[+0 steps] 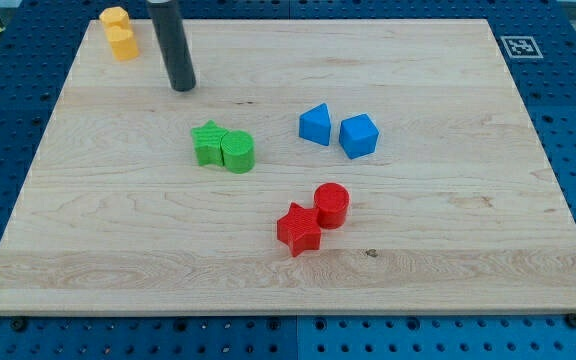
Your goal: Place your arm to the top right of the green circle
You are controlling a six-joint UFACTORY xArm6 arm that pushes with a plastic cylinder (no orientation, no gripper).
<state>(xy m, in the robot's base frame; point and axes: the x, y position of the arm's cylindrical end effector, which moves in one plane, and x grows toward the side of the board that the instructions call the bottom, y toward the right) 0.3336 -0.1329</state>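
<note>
One approach step is judged outstanding — my tip [183, 87], a bare dark rod with no fingers to close, is positioned up-left of the green plastic circle [238, 152] touching the green star [208, 143] mid-board — a rightward traverse above it is required.

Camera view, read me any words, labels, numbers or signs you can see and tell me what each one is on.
No readable words, numbers or brand names anywhere.
One sign only: a black and white square marker, a coded pattern without letters, on the blue table surface just right of the wooden board's top right corner.
The coloured blocks and my tip carry no markings.
</note>
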